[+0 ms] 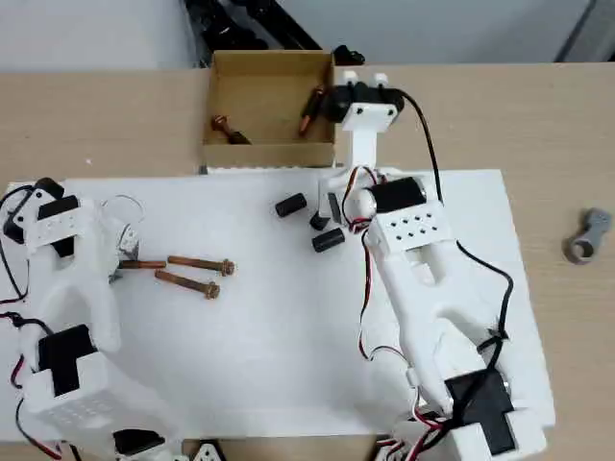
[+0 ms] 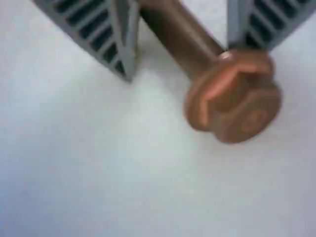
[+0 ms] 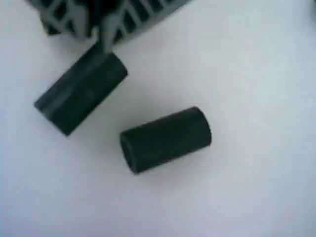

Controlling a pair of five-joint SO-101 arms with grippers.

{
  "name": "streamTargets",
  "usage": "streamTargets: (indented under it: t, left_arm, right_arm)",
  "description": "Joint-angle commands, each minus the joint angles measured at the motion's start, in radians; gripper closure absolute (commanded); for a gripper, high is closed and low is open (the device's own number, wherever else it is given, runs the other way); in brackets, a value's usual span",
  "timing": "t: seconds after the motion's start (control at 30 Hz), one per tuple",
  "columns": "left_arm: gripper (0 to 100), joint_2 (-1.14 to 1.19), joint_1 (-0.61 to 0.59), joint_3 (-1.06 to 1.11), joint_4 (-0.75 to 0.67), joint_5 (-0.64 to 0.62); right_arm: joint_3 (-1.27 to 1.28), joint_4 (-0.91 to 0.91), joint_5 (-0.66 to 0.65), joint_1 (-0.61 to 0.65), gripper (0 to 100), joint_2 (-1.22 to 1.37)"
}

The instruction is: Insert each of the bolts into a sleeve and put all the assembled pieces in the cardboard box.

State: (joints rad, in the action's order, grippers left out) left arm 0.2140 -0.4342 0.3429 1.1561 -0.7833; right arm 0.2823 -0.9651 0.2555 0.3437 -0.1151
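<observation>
My left gripper (image 2: 182, 54) (image 1: 119, 261) rests on the white mat at the left, shut on the shaft of a copper bolt (image 2: 232, 96) (image 1: 146, 264) that lies flat, its hex head sticking out past the fingers. Two more bolts (image 1: 202, 263) (image 1: 187, 282) lie just to the right of it. Three black sleeves (image 1: 290, 205) (image 1: 320, 221) (image 1: 329, 239) lie near the mat's far middle. My right gripper (image 3: 103, 39) (image 1: 334, 206) hangs over them, shut and holding nothing, its tip touching one sleeve (image 3: 81, 96); another sleeve (image 3: 165, 138) lies beside it.
The cardboard box (image 1: 216, 106) stands beyond the mat's far edge and holds two assembled pieces (image 1: 231, 132) (image 1: 312, 108). A grey part (image 1: 588, 235) lies on the wooden table at far right. The white mat (image 1: 250, 365) is bare toward the front.
</observation>
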Motion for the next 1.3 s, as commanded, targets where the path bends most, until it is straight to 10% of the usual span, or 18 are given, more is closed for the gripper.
streamTargets:
  t: [0.0,0.5,0.87,1.27]
  left_arm:
    - [96,0.028,-0.005,-0.007,-0.04,-0.003]
    - [100,0.025,0.0,-0.289,0.199,0.049]
    - [100,0.023,0.149,-0.742,0.569,0.132]
    - [100,-0.161,0.152,-0.908,0.595,0.264]
  right_arm:
    - [0.017,0.016,0.009,-0.002,99.3,-0.051]
    - [0.029,0.015,0.021,0.001,99.4,-0.053]
    - [0.029,0.223,0.45,0.159,99.1,-0.039]
    - [-0.23,0.134,0.695,0.154,99.0,0.271]
